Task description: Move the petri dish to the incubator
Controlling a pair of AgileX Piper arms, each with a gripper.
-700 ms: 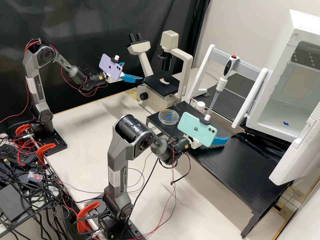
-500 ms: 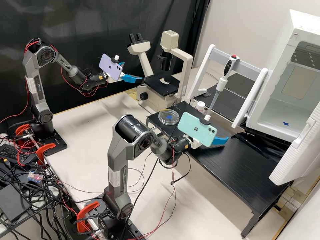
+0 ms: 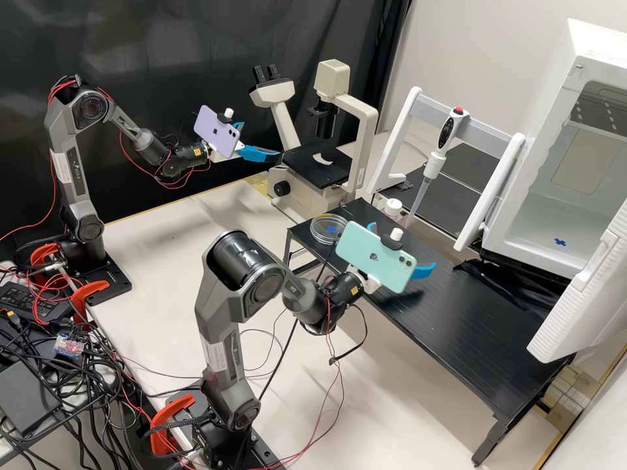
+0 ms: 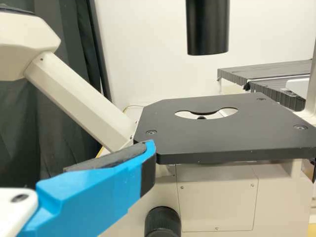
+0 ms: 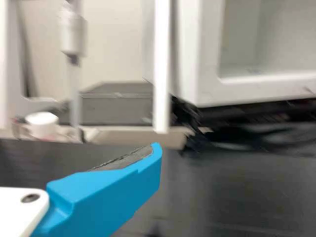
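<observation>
One petri dish (image 3: 332, 230) sits on the black rack (image 3: 470, 326), near your right gripper (image 3: 403, 247) and outside its blue fingers, which you have spread apart.

One blue finger of the right gripper (image 3: 403, 245), dark-padded, is above the black bench (image 5: 247, 197). Along the bench's far edge are a white jar (image 5: 42, 123), an upright pipette (image 5: 71, 37) just beside it, the rack (image 5: 161, 74) and the open incubator (image 5: 189, 54), something black (image 5: 237, 136) crumpled below.
</observation>
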